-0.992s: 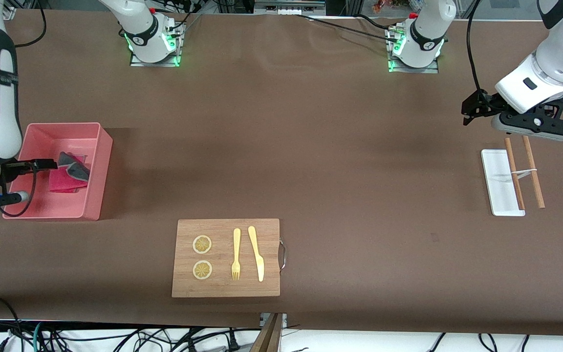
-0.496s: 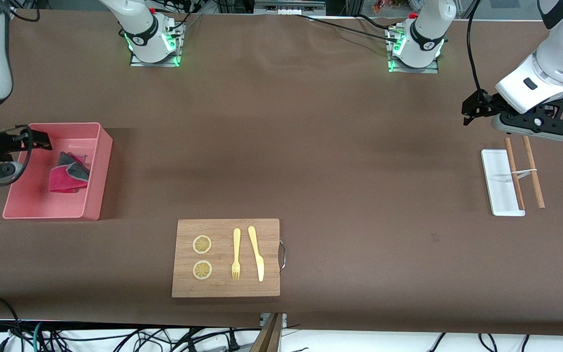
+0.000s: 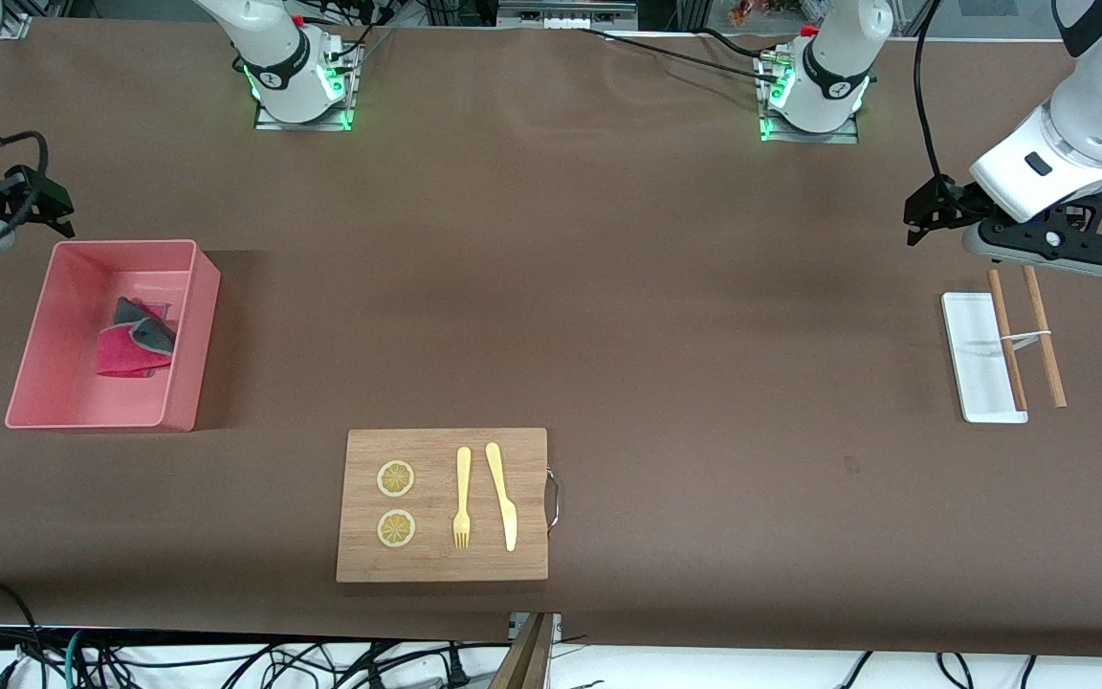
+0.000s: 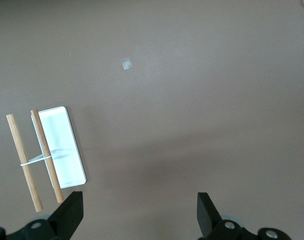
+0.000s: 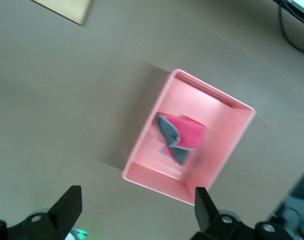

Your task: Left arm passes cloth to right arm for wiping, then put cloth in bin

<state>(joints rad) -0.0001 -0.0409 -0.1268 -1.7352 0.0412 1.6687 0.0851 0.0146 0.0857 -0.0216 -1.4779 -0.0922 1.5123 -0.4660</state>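
The crumpled grey-and-pink cloth (image 3: pixel 135 337) lies dropped in the salmon-pink plastic bin (image 3: pixel 189 337), so the task looks done; the right pincer (image 5: pixel 136 210) hangs released above it, and the left pincer (image 4: pixel 139 215) waits spread wide over the table (image 3: pixel 608 287) by the small flat white tray (image 3: pixel 977 359).

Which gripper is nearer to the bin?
Right. The right gripper hangs open high over the table, well clear of the bin's rim, at the right arm's end. The left gripper waits open above the white tray, at the left arm's end.

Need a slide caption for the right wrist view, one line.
Open right pincer above the bin, crumpled cloth lying inside.
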